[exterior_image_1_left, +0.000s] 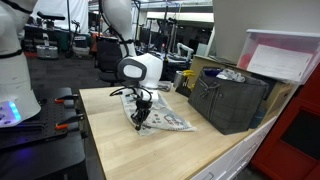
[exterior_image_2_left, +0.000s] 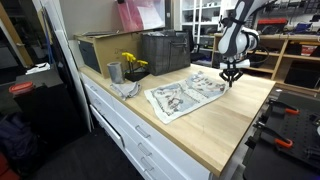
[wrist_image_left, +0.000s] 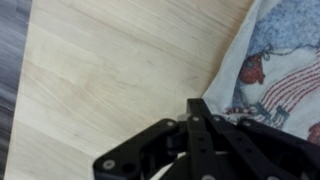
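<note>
At the cloth's (exterior_image_2_left: 185, 95) edge, the hand (exterior_image_2_left: 231, 80) is down on the desk (exterior_image_1_left: 120, 150) and clenched. It looks like a pinch on the fabric's corner, and the rest lies flat beside the hand. I'd call this the grasp step. Any next move needs a firm pinch and a path clear of the fabric tote (exterior_image_1_left: 232, 100) beyond the hand.

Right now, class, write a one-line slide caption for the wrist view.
Black fingers, shut, meet the edge of a printed cloth lying on a pale wooden tabletop.
</note>
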